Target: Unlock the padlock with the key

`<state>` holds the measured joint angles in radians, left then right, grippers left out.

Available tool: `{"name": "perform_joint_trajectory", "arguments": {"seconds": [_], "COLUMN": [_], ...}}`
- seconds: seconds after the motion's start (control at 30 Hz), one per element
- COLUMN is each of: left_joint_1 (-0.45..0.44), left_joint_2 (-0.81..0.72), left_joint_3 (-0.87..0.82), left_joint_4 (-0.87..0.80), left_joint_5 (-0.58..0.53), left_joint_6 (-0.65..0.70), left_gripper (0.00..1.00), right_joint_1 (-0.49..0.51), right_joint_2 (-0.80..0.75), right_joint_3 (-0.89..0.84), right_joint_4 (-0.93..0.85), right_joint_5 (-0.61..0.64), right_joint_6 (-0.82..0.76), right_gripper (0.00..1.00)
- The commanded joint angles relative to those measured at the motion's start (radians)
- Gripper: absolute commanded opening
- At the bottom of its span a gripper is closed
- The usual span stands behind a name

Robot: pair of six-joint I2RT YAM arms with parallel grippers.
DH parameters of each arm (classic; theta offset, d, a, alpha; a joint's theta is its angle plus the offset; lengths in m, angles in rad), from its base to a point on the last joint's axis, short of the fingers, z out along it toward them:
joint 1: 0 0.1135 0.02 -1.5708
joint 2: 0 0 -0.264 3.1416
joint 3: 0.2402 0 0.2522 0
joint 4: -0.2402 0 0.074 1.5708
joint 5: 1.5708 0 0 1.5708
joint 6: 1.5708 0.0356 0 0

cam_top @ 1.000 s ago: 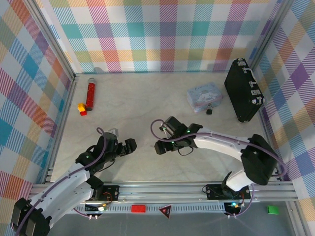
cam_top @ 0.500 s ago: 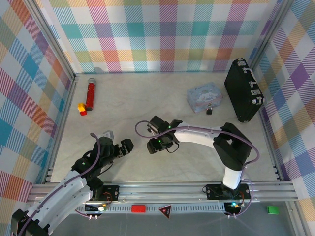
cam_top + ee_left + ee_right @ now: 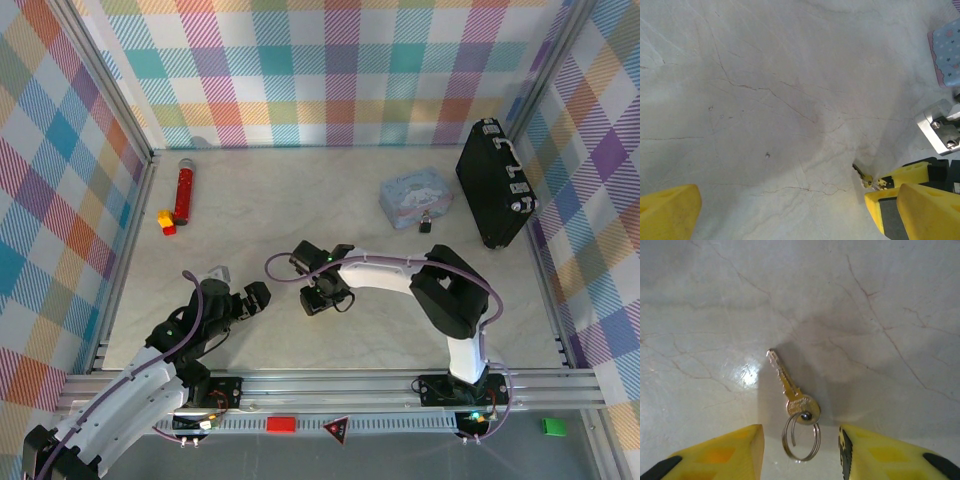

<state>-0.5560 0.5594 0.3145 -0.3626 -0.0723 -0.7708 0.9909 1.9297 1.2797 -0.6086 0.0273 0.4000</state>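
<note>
1. Lying far left by the wall, a red tube [image 3: 184, 192] and a small yellow-and-red block [image 3: 166, 221] are close together in the top view.
2. Left of centre, the left gripper [image 3: 252, 297] is held up above the table [image 3: 300, 200]. Its own camera shows the yellow fingers [image 3: 670, 210] spread wide apart.
3. At the right of that wrist view the key [image 3: 862, 176] lies on the marble, just beside a yellow finger of the right gripper [image 3: 322, 298].
4. The right wrist camera gives the detail: the jaws are apart and the key is flat, with its ring [image 3: 801, 436] between the fingertips and its blade pointing away.
5. Farther right in the top view, the padlock [image 3: 425, 225] sits against the near edge of the box [image 3: 416, 198], well apart from both grippers.
6. A black case [image 3: 493, 183] stands by the right wall.
</note>
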Motion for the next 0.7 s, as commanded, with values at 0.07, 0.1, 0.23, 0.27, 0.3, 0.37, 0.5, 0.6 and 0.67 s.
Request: {"name": "perform_joint_trajectory", "arguments": {"seconds": [0.07,0.1,0.23,0.27,0.3,0.37,0.5,0.6,0.67], "left_joint_1": [-0.010,-0.010,-0.010,-0.010,-0.010,-0.010,-0.010,-0.010,-0.009], "left_joint_2": [-0.016,-0.018,-0.021,-0.023,-0.023,-0.024,-0.023,-0.023,-0.022], "left_joint_3": [-0.017,-0.017,-0.017,-0.017,-0.017,-0.017,-0.016,-0.016,-0.016], "left_joint_4": [0.002,0.002,-0.005,-0.006,-0.007,-0.009,-0.006,-0.003,0.001], "left_joint_5": [-0.013,-0.014,-0.014,-0.014,-0.015,-0.017,-0.021,-0.019,-0.015], "left_joint_6": [-0.013,-0.012,-0.014,-0.014,-0.014,-0.013,-0.018,-0.028,-0.034], "left_gripper": [1.00,1.00,1.00,1.00,1.00,1.00,1.00,1.00,1.00], "right_joint_1": [0.008,0.008,0.010,0.010,0.010,0.012,0.017,0.017,0.017], "right_joint_2": [0.045,0.052,0.064,0.063,0.062,0.059,0.042,0.001,-0.031], "right_joint_3": [0.039,0.045,0.048,0.046,0.046,0.046,0.040,0.006,-0.024], "right_joint_4": [-0.021,-0.021,-0.020,-0.016,-0.012,-0.005,0.014,0.064,0.106], "right_joint_5": [0.036,0.036,0.046,0.046,0.042,0.038,0.039,0.032,0.025], "right_joint_6": [-0.015,-0.015,-0.016,-0.019,-0.021,-0.025,-0.023,-0.008,0.000], "right_gripper": [0.38,0.36,0.27,0.24,0.22,0.18,0.10,0.05,0.02]}}
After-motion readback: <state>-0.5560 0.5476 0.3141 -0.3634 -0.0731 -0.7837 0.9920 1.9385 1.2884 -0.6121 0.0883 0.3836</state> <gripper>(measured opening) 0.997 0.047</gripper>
